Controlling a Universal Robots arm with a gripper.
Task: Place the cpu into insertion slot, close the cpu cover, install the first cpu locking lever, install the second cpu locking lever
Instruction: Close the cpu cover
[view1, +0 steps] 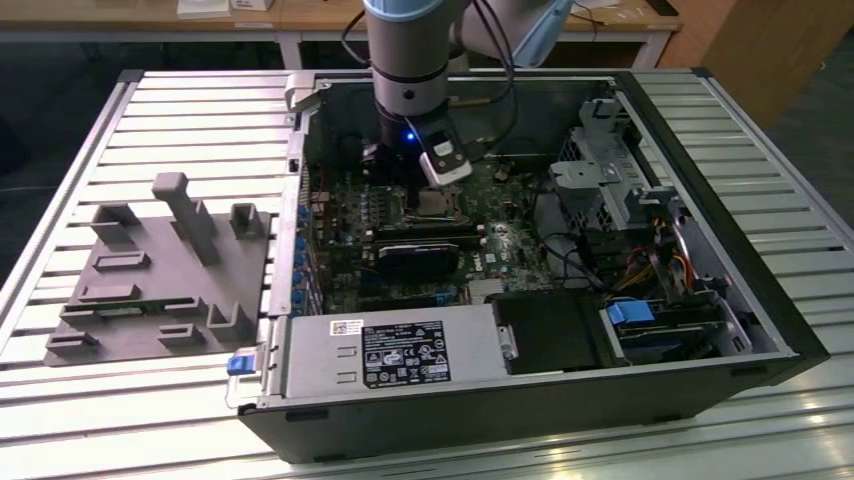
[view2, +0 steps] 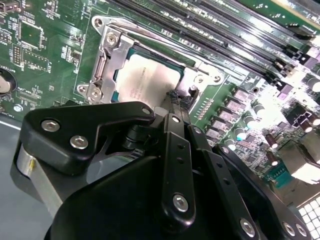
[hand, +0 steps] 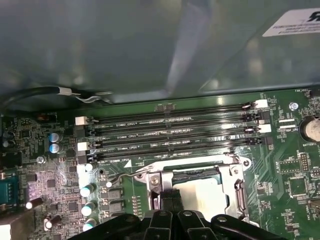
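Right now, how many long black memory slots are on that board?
4, parallel in the first wrist view: outermost slot, second slot, third slot, fourth slot beside the cpu cover. The bank on the other side of the cpu is out of sight there.

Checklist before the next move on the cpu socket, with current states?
1. The cpu lies flat in the insertion slot: ok.
2. The cpu cover is down, framing the cpu: ok.
3. Latch state of the wire lever by the cover's corner: cannot tell.
4. The claw is shut, tips at the cover's corner: ok.
5. The claw is actually gripping the wire lever: no.
6. The claw is apart from the memory slots: ok.
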